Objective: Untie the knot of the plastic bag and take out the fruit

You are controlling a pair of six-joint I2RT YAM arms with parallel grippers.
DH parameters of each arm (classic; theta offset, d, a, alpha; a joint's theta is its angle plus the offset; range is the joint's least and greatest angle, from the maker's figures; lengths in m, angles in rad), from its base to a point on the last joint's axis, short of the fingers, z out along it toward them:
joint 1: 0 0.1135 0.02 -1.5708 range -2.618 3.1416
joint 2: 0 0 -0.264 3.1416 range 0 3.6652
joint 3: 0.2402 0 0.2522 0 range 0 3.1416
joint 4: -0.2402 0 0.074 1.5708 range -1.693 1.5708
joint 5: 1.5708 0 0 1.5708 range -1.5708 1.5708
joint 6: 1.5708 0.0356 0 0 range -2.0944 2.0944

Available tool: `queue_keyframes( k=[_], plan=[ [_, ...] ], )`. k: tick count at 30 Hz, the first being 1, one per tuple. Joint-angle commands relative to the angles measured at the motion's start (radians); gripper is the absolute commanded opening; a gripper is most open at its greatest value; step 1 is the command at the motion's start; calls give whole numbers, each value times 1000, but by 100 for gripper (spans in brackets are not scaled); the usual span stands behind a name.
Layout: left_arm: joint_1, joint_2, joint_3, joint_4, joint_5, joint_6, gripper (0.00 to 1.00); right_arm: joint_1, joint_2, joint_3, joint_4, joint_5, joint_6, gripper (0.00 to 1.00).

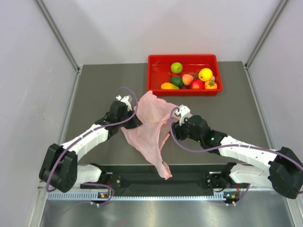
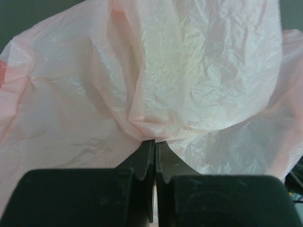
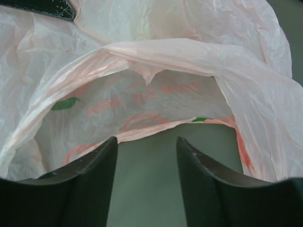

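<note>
Pink plastic bag [image 1: 150, 127]: unknotted, apparently emptied (fruit [image 1: 191, 79] in tray [image 1: 184, 57]); left gripper [image 2: 155, 141] pinches it, right gripper [image 3: 147, 140] spread; next: close right gripper on bag.

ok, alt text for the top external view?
A limp pink plastic bag is flanked by the left gripper at its left edge and the right gripper at its right edge. Behind it, a red tray holds assorted fruit.

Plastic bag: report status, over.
Left gripper shut on plastic bag. Right gripper open at its mouth. Bag limp, no knot seen; fruit in red tray. Nothing obstructing.
</note>
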Motion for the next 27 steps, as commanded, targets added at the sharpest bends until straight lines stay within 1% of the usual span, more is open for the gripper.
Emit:
queue_keyframes(
  k=[1,2,5,11,17,19,20,22,25,27],
  plan=[
    [2,-35,93,-18,52,-4,0,-6,-35,-15,-12,-17,34,55],
    [2,-64,109,-29,69,-10,0,-6,-24,-17,-12,-18,39,61],
    [-7,-127,207,-69,101,-20,0,-4,11,-23,17,-11,46,73],
    [-67,-178,374,-179,134,-12,0,-6,96,-17,110,-29,68,80],
    [-164,-201,452,-202,155,-15,0,-6,179,23,153,-3,83,84],
    [-184,-206,460,-219,160,0,0,-6,176,26,161,3,95,85],
    [-185,-210,459,-228,160,8,0,-7,174,26,165,6,97,87],
    [-184,-213,442,-260,137,41,0,-7,163,23,172,6,101,89],
    [-184,-225,373,-261,83,66,0,-4,165,29,169,15,103,93],
    [-184,-238,296,-238,43,66,0,-6,172,37,167,20,103,95]
  ],
)
